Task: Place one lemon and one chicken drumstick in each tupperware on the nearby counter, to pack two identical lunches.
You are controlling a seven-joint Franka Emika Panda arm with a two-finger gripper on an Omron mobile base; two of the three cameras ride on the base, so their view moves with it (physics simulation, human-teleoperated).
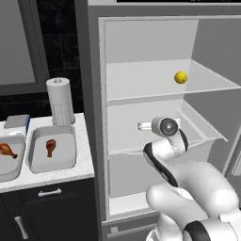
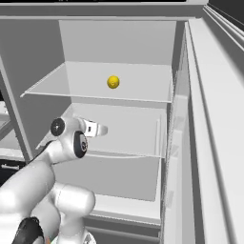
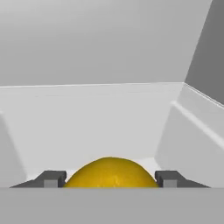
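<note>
Lemon in the hand view: a lemon sits between the two dark fingertips, its yellow dome filling the gap from one tip to the other; whether the tips press on it or merely flank it cannot be told from this low angle.
Hand: the hand reaches into the open fridge over the middle shelf, near the shelf's middle in the left base view; its state is uncertain, probably closing around the fruit.
Other lemon: a second lemon rests on the upper shelf, toward its right rear; in the right base view it lies near the middle of that shelf.
Drumsticks: one chicken drumstick lies in the right tupperware, bulbous end up; another drumstick lies in the left tupperware, cut by the picture's left edge.
Tupperware: both tubs stand side by side on the table, near its front edge, just left of the fridge.
Beyond: a paper towel roll stands upright at the table's rear edge behind the right tub, with a small grey block to its left.
</note>
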